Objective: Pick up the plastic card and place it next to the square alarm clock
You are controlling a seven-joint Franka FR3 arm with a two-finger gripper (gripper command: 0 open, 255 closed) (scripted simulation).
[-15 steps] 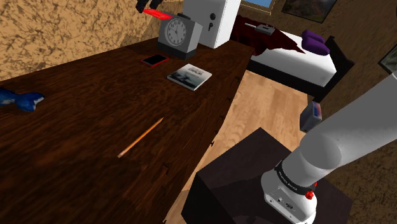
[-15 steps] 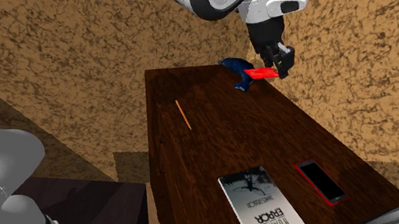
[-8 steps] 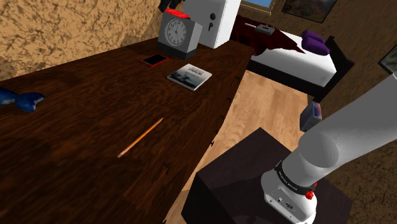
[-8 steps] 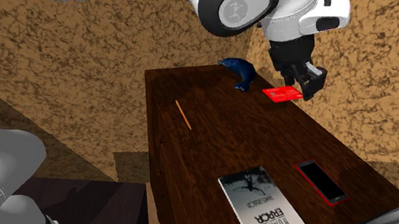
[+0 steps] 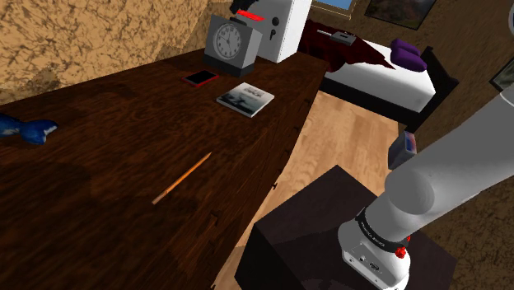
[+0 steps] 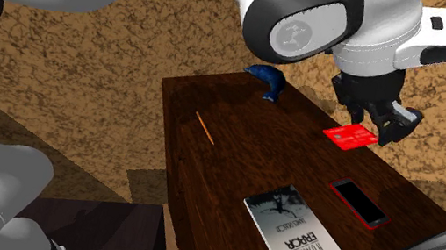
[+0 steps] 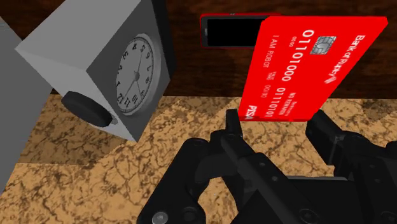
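A red plastic bank card (image 7: 312, 67) is clasped by its lower edge in my black gripper (image 7: 277, 121), which is shut on it. In the shoulder view the card (image 5: 252, 16) hangs in the air just above the grey square alarm clock (image 5: 229, 41), with the gripper (image 5: 244, 7) at the top edge of the picture. The second exterior view has the card (image 6: 351, 136) held tilted above the dark wooden table (image 6: 236, 148), under the gripper (image 6: 382, 127). The clock (image 7: 108, 70) stands to one side below the card.
A red-framed phone (image 5: 200, 78) and a book (image 5: 245, 99) lie in front of the clock. A pencil (image 5: 182, 178) lies mid-table and a blue object (image 5: 25, 129) at the far end. A white cabinet (image 5: 278, 25) stands behind the clock. A bed (image 5: 379, 70) lies beyond.
The gripper has carried the card along the table, away from the blue object, to a spot over the clock and phone. Its hold on the card is unchanged.
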